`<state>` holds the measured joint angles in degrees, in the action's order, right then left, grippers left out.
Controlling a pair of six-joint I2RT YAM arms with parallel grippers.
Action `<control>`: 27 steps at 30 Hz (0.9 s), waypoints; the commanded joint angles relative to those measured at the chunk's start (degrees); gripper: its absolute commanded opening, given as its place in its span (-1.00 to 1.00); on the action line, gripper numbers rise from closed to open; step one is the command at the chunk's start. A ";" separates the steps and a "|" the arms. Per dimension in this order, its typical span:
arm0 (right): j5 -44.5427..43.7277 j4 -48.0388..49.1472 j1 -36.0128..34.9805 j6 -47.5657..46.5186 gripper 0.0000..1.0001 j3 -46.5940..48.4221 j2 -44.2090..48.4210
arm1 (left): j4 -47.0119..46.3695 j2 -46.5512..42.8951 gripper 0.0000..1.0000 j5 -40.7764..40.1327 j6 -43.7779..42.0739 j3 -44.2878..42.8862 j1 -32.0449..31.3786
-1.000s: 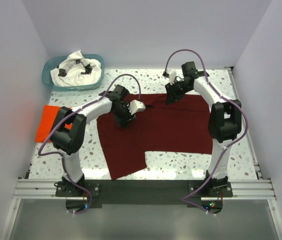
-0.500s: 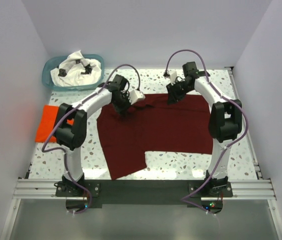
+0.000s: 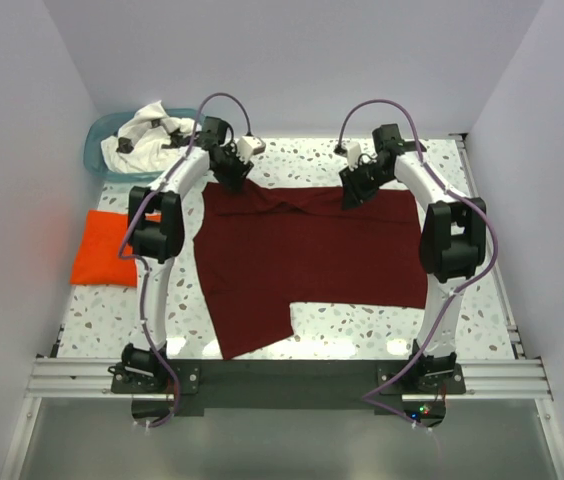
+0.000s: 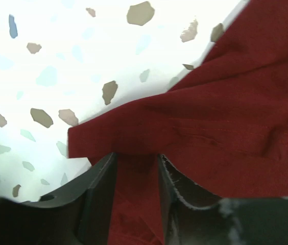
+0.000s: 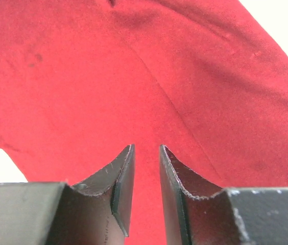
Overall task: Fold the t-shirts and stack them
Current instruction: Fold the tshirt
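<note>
The dark maroon t-shirt [image 3: 312,250] lies spread on the speckled table, with one sleeve toward the near edge. My left gripper [image 3: 230,178] is at its far left corner, partly open over a bunched fold of the maroon cloth [image 4: 136,204]. My right gripper [image 3: 350,195] is at the shirt's far edge, right of the middle. Its jaws stand close together with maroon cloth [image 5: 146,204] below them. The bright orange-red t-shirt [image 3: 102,248] lies folded at the table's left edge. The white t-shirt with black print [image 3: 147,135] is crumpled in the basket.
A teal plastic basket [image 3: 92,160] stands at the far left corner, just beyond my left arm. White walls close in the table on three sides. A metal rail [image 3: 282,375] runs along the near edge by the arm bases.
My left gripper has moved away from me and to the left, pulling the shirt's far left corner out toward the basket. The shirt's far edge now lies straighter. My right gripper has barely moved.
</note>
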<state>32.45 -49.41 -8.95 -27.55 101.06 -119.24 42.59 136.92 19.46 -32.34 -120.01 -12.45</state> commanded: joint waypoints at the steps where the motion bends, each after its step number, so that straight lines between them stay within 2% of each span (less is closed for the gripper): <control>1: 0.42 0.09 -0.01 -1.02 -0.39 2.57 0.58 | -6.80 -2.79 -0.14 3.37 7.80 -1.91 2.25; 3: 1.91 1.85 -0.10 1.35 -0.39 1.70 1.29 | -8.13 -6.65 -0.11 6.01 9.39 0.72 4.00; 4: 3.40 5.95 -0.54 2.84 -0.40 0.91 2.25 | -8.57 -9.19 -0.11 8.37 10.44 3.52 5.05; 7: 4.64 12.91 -3.43 7.15 -0.40 -2.43 3.84 | -8.93 -11.85 -0.10 8.75 11.24 8.01 5.85; 9: 4.47 21.69 -5.28 10.14 -0.36 -4.97 4.63 | -8.75 -12.73 -0.10 8.40 11.85 9.08 6.64; 10: 3.08 27.12 -7.72 10.58 -0.30 -5.43 4.72 | -8.40 -12.30 -0.10 8.92 13.16 8.91 7.17; 16: -6.33 37.35 -18.53 5.06 -0.21 -1.58 -0.99 | -8.13 -11.85 -0.09 11.21 19.32 8.12 8.49; 22: -9.07 35.44 -25.49 0.66 -0.25 8.88 -11.18 | -6.82 -12.38 -0.07 10.33 20.38 8.74 9.11; 27: -8.28 32.98 -26.38 -0.66 -0.18 13.28 -15.67 | -6.90 -13.26 -0.05 10.24 20.65 10.31 9.28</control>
<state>24.99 -16.71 -36.64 -25.91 110.87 -133.78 35.97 126.52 28.40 -13.02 -111.00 -3.97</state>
